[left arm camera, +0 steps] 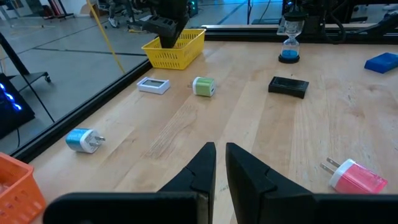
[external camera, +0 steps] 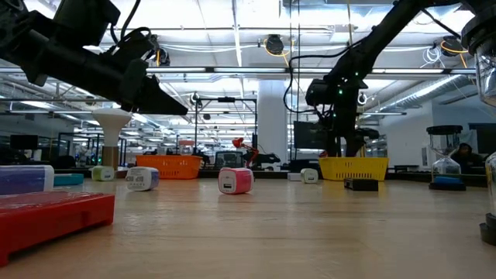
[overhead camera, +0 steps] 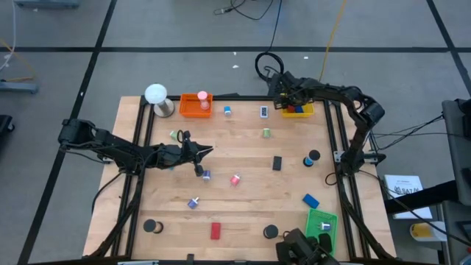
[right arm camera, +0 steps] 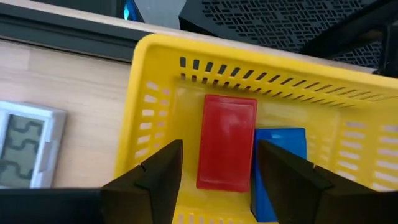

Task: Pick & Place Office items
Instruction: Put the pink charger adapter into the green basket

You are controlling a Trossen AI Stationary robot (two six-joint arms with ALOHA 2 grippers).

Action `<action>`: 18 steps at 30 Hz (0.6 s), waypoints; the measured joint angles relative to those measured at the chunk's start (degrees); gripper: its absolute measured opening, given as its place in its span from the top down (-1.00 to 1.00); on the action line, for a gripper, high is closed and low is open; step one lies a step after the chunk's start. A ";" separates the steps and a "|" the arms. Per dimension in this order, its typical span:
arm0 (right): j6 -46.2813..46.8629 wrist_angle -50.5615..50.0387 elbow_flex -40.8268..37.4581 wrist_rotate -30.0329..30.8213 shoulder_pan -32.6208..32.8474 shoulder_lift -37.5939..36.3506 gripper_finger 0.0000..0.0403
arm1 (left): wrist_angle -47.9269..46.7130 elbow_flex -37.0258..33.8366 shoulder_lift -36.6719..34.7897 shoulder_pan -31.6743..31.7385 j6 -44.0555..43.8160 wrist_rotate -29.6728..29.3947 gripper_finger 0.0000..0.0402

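Fingers of the right gripper (right arm camera: 219, 165) stood apart above the yellow basket (right arm camera: 155, 81) at the table's far edge, holding nothing, while the left gripper (left arm camera: 221, 163) had its fingers pressed nearly together and empty, hovering over the middle-left of the wooden table (overhead camera: 243, 206); the table carried the scattered office items; the orange basket (overhead camera: 195, 106) sat at the far edge beside a white ball on a round base (overhead camera: 157, 98), and a green tray (overhead camera: 321, 223) lay at the near right corner. Inside the yellow basket a red block (right arm camera: 226, 142) lay flat with a blue block (right arm camera: 278, 163) touching its side, both directly beneath the spread right fingers; just beside the basket on the bare wood lay a small grey device with a screen (right arm camera: 25, 151). Ahead of the left gripper were a pink plug adapter (left arm camera: 356, 176), a blue plug adapter (left arm camera: 83, 140), a green one (left arm camera: 203, 86), a white flat device (left arm camera: 153, 85) and a black block (left arm camera: 288, 86); an hourglass (left arm camera: 289, 43) with blue sand stood farther off; another red block (overhead camera: 215, 230), black discs (overhead camera: 152, 227) and a blue block (overhead camera: 310, 199) lay along the near side.
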 joint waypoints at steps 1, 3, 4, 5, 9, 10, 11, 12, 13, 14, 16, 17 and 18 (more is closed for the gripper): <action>0.00 -0.19 -0.02 -0.11 0.15 -0.60 0.06 | 0.00 -0.02 0.00 -0.02 0.00 0.01 0.79; -0.06 -0.08 -0.02 -0.44 0.67 -2.02 0.13 | 0.02 0.00 0.00 -0.02 0.00 -0.01 0.79; -0.52 0.00 -0.02 -1.01 0.96 -2.98 0.17 | 0.01 -0.01 0.00 0.00 0.00 0.00 0.79; -1.27 -0.01 -0.02 -1.22 1.37 -3.96 0.22 | -0.01 0.00 0.00 -0.02 0.00 0.01 0.79; -4.59 0.16 -0.02 -0.99 3.96 -8.48 0.41 | 0.01 0.00 0.00 -0.02 0.00 -0.02 0.79; -5.28 0.12 -0.02 -0.98 4.65 -9.69 0.46 | 0.02 0.00 0.02 -0.02 0.00 -0.02 0.79; -5.94 0.26 -0.02 -0.96 5.51 -10.84 0.51 | -0.01 0.00 0.02 0.00 0.00 0.01 0.79; -6.54 0.70 -0.02 -0.95 6.37 -11.89 0.55 | 0.02 -0.01 0.00 -0.01 0.00 -0.02 0.79; -7.32 1.16 -0.02 -0.92 7.18 -12.93 0.59 | 0.02 -0.01 0.00 -0.01 0.00 0.00 0.79; -8.00 1.39 -0.09 -0.91 8.02 -13.97 0.63 | -0.01 0.00 0.01 0.00 0.00 -0.02 0.79; -9.31 3.70 -1.06 -0.89 10.01 -15.99 0.71 | 0.01 -0.01 0.00 -0.01 0.00 -0.01 0.79; -9.98 5.60 -1.89 -0.87 10.89 -17.05 0.74 | 0.00 0.00 0.00 -0.02 0.00 0.01 0.79; -10.68 7.46 -3.00 -0.88 11.75 -18.17 0.77 | 0.00 0.00 0.00 -0.01 0.00 0.00 0.79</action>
